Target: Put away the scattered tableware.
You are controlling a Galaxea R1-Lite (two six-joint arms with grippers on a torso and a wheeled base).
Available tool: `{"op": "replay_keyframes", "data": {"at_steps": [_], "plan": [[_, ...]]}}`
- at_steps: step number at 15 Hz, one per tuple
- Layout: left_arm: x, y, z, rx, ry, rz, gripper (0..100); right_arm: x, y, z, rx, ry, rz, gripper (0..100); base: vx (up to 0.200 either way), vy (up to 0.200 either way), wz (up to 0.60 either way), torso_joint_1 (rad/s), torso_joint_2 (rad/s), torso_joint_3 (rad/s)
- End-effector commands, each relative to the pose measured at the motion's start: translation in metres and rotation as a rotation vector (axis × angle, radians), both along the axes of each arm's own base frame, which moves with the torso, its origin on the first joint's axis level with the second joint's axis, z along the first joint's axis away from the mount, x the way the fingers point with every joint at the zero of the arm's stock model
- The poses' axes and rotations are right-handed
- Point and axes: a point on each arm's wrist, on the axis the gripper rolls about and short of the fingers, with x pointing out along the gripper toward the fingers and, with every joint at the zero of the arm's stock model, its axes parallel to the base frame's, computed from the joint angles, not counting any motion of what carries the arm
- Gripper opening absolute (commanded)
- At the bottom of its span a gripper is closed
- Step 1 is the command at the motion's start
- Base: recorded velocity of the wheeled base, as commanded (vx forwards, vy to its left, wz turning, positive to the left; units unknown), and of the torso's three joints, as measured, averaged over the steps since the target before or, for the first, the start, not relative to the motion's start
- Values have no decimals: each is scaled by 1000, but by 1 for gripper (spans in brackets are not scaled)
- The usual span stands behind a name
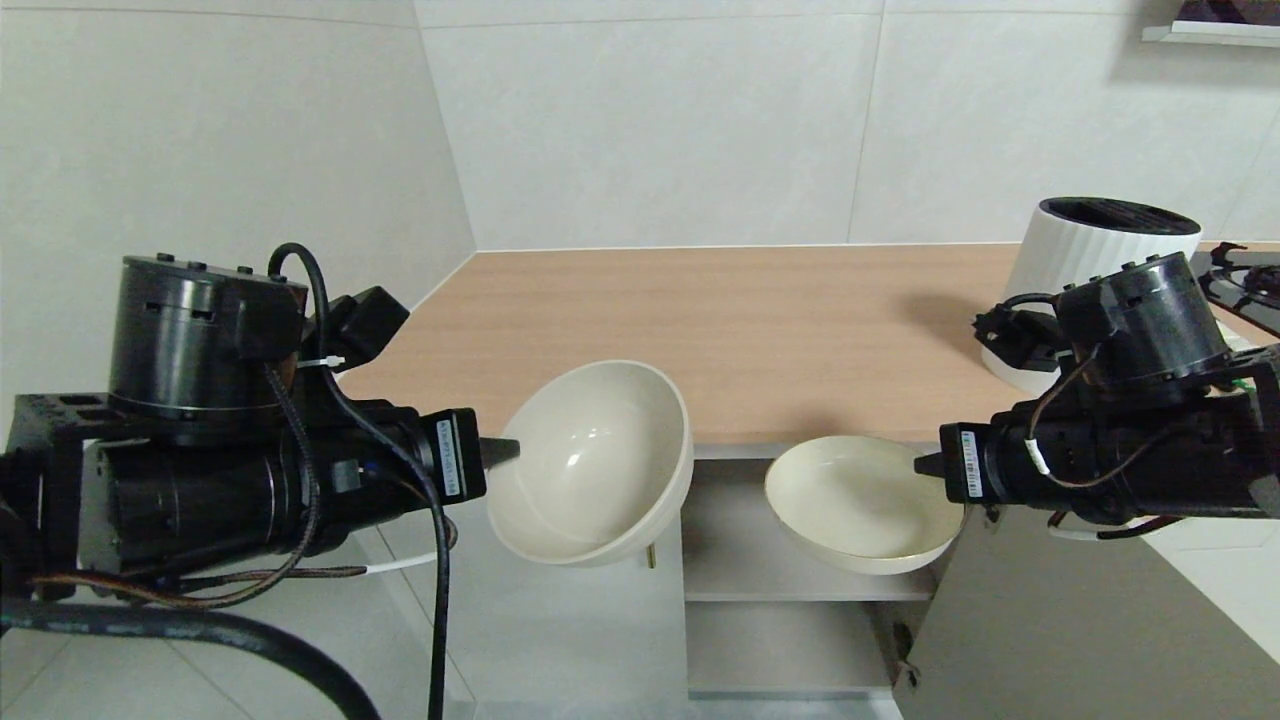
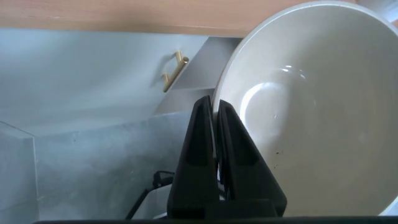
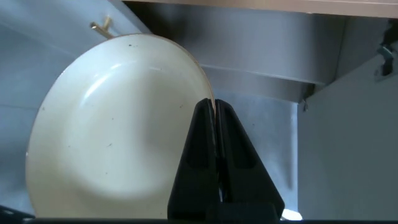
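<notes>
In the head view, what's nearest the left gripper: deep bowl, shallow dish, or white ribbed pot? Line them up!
1. Deep bowl, clamped in the left gripper.
2. Shallow dish, to its right, in the right gripper.
3. White ribbed pot, far right on the counter.

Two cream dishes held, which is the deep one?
The bowl pinched by the left gripper: deep and round. The dish in the right gripper is shallow, plate-like.

You have two cream pieces of tableware: one deep bowl (image 1: 590, 465) pinched in the tips of the left gripper (image 1: 508, 451), and one shallow plate (image 1: 860, 505) in those of the right gripper (image 1: 923, 465). One white ribbed container (image 1: 1100, 245) stands behind the right gripper.
</notes>
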Motion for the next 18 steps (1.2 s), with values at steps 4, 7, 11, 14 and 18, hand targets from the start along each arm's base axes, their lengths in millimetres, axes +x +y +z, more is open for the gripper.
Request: {"op": "replay_keyframes", "data": {"at_steps": [4, 7, 11, 14, 18], "plan": [[3, -3, -5, 9, 19, -4, 0, 4, 2, -6, -18, 14, -13, 0, 0, 0, 0, -38, 109, 63], [4, -3, -7, 12, 25, -4, 0, 5, 2, -6, -15, 9, -13, 0, 0, 0, 0, -172, 416, 248], [5, -4, -7, 13, 26, -4, 0, 7, 3, -9, -20, 15, -14, 0, 0, 0, 0, -178, 470, 285], [5, -4, -8, 14, 29, -5, 0, 8, 4, -11, -25, 21, -16, 0, 0, 0, 0, -165, 458, 300], [6, -5, -9, 16, 31, -5, 0, 9, 4, -13, -30, 27, -17, 0, 0, 0, 0, -135, 453, 306]]}}
